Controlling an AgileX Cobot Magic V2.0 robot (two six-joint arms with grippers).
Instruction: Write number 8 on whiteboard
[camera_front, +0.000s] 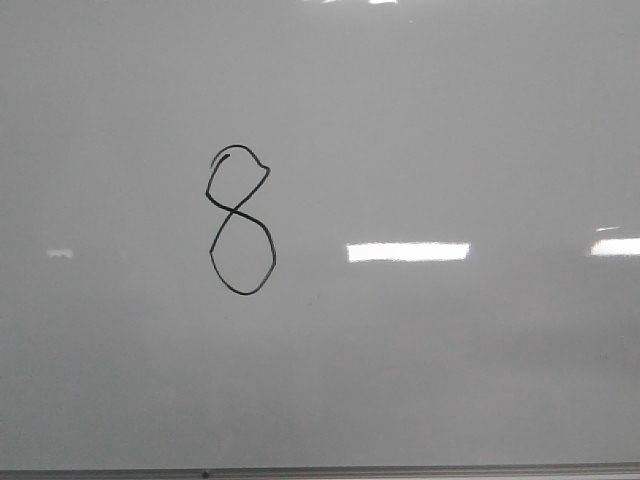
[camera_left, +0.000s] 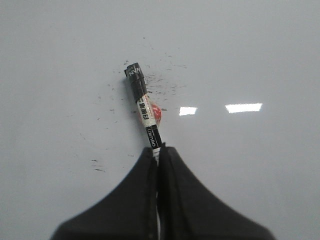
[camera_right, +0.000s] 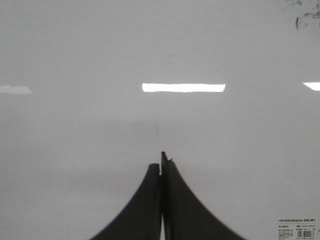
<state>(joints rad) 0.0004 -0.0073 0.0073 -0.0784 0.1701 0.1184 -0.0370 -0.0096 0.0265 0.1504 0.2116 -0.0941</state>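
Clamped tight, the left gripper (camera_left: 159, 150) has its jaws on nothing, tips aimed out over smudged board. Over on the other side, the right gripper (camera_right: 161, 160) is pressed shut with nothing in it, pointing at bare whiteboard (camera_front: 480, 120). And look at the front view: the number 8 (camera_front: 240, 220) sits complete, left of centre, both loops joined! From here I'd say lift the left gripper straight away cleanly, no dragging, no stray line

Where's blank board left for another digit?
Free: the whiteboard right of the number 8, up to the picture's right edge, and the strip left of it. Below it, a band down to the bottom edge. Crowded only at the 8 itself.
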